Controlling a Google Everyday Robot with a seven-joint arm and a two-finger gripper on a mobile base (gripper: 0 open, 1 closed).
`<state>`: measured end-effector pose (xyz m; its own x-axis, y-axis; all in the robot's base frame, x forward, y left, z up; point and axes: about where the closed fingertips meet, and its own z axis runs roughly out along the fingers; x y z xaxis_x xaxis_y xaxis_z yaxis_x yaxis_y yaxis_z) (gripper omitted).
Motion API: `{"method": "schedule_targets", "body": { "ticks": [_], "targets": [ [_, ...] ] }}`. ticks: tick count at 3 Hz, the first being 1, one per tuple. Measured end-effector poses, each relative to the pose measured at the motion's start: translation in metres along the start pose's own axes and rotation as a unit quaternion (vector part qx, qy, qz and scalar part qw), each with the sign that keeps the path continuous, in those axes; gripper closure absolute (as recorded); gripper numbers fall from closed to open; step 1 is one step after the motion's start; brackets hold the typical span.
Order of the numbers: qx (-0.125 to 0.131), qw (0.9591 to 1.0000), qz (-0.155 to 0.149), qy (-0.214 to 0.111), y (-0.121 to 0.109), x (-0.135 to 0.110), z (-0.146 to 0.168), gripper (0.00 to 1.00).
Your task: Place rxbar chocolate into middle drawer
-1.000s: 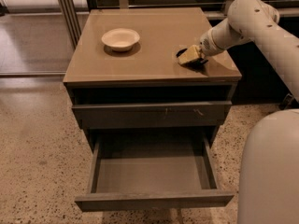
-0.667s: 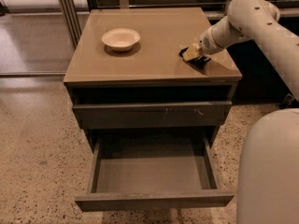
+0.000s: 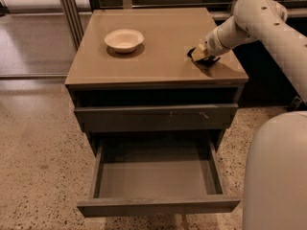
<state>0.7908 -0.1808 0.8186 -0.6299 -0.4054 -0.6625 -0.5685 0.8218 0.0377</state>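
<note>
Well, toward the left of the desk sits a white bowl, and lower down the middle drawer stands pulled out, showing its grey inside. Over on the right, the gripper is down at the rxbar chocolate, which lies near the desk's front right corner; how the jaws stand I cannot tell.

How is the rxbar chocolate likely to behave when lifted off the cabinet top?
The rxbar chocolate, under the gripper near the top's right side, looks small and flat: probably light, unlikely to roll. Its wrapper may slide on the smooth cabinet top.
</note>
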Motion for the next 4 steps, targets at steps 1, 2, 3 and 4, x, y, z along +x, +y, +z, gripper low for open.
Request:
{"method": "schedule_targets", "body": {
  "ticks": [1, 2, 3, 4],
  "targets": [
    [-0.024, 0.999, -0.037, 0.011, 0.0091, 0.0084, -0.0011, 1.0],
    [-0.026, 0.9988, -0.039, 0.011, 0.0089, 0.0069, -0.002, 1.0],
    [-0.042, 0.9975, -0.054, 0.016, 0.0153, 0.0107, -0.0057, 1.0],
    [-0.042, 0.9975, -0.054, 0.016, 0.0153, 0.0107, -0.0057, 1.0]
  ]
}}
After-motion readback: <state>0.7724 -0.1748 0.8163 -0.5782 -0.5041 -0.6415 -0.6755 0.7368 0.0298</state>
